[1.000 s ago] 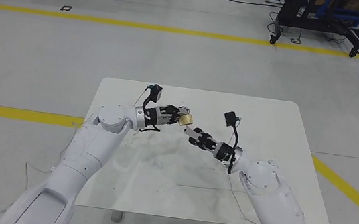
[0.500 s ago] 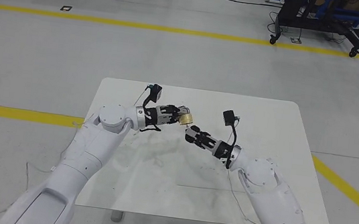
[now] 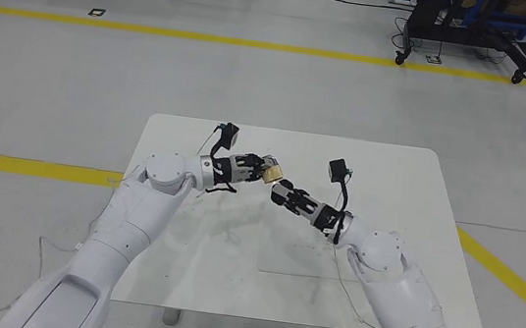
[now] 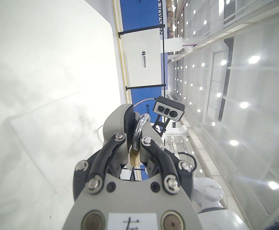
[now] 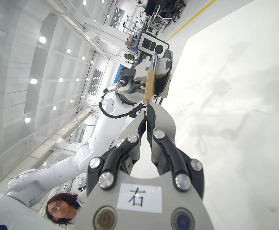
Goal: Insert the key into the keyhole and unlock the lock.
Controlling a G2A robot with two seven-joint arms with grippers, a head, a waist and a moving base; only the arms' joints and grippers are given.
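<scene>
Here, left jaws pinching brass padlock (image 5: 150, 86), right jaws pressed onto a mostly hidden key (image 5: 148, 102)

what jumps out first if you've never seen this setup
The brass lock stands out, held in the air above the middle of the white table by the left gripper. The right gripper, shut on the key, has its tips right at the lock's bottom end.
</scene>
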